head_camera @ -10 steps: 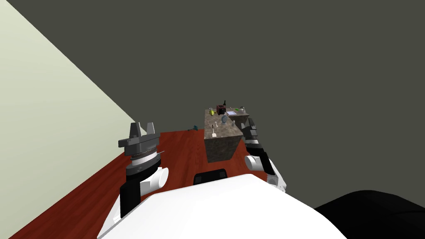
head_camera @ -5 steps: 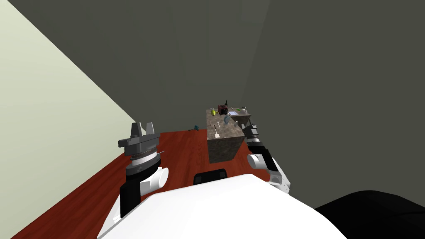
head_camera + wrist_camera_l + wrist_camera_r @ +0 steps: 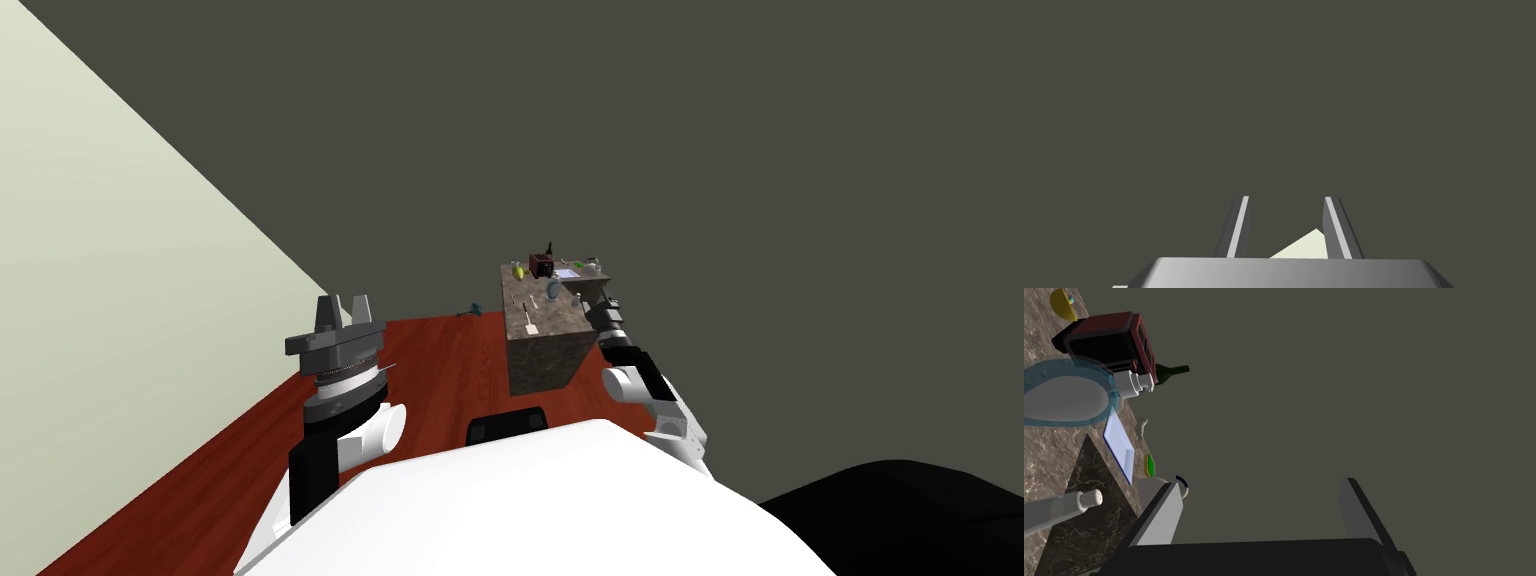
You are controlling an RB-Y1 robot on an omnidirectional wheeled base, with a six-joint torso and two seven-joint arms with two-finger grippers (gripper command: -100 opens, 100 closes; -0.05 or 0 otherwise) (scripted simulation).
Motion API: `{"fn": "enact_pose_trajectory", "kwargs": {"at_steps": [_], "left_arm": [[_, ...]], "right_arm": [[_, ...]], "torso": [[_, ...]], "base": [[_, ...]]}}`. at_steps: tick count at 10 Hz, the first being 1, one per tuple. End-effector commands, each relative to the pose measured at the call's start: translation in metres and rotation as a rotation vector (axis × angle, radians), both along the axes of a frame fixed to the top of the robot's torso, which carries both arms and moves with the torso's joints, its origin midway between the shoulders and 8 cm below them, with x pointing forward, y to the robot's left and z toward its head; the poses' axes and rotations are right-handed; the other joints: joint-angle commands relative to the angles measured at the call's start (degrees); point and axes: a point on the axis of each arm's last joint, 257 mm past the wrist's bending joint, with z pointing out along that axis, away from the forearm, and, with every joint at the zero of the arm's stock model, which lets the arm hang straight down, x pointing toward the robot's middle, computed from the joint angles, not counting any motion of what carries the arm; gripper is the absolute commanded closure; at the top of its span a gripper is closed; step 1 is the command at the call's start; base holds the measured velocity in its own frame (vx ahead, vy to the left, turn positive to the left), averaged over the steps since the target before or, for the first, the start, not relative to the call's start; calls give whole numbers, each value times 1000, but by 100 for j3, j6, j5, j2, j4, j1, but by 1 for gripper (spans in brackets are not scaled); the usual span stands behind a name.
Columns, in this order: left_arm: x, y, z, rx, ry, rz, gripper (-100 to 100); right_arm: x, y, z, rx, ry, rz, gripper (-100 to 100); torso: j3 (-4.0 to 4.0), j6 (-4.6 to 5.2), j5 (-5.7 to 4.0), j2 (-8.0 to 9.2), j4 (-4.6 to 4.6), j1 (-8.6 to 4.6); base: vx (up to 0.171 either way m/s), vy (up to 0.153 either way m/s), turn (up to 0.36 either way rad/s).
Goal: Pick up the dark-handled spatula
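Observation:
The dark-handled spatula lies on top of a brown marble counter block, its white blade toward me. My right gripper hangs at the counter's right edge, a little beyond the spatula and to its right. In the right wrist view this gripper is open with nothing between its fingers, and the counter top lies off to one side. My left gripper is raised well to the left, away from the counter; its fingers stand apart and hold nothing.
Further along the counter are a red and black box, a dark green bottle, a white-capped blue bottle, a pale blue tray, a white shaker and a yellow bowl. A pale wall runs along the left of the red-brown floor.
My right arm has reached further forward along the counter's right side. The whole head view has shifted slightly, so the counter sits a little more to the right. The left arm is unchanged.

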Motion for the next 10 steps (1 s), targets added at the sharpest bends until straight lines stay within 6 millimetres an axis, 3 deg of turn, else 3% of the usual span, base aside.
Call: {"fn": "enact_pose_trajectory", "kwargs": {"at_steps": [1, 10], "left_arm": [[0, 0, 0, 0, 0, 0, 0], [0, 0, 0, 0, 0, 0, 0]], "right_arm": [[2, -5, -9, 24, 33, 2, -100], [14, -49, -54, 257, 226, 15, -100]], "torso": [[0, 0, 0, 0, 0, 0], [-1, 0, 0, -1, -1, -4]], "base": [[45, 86, -7], [49, 97, -6]]}}
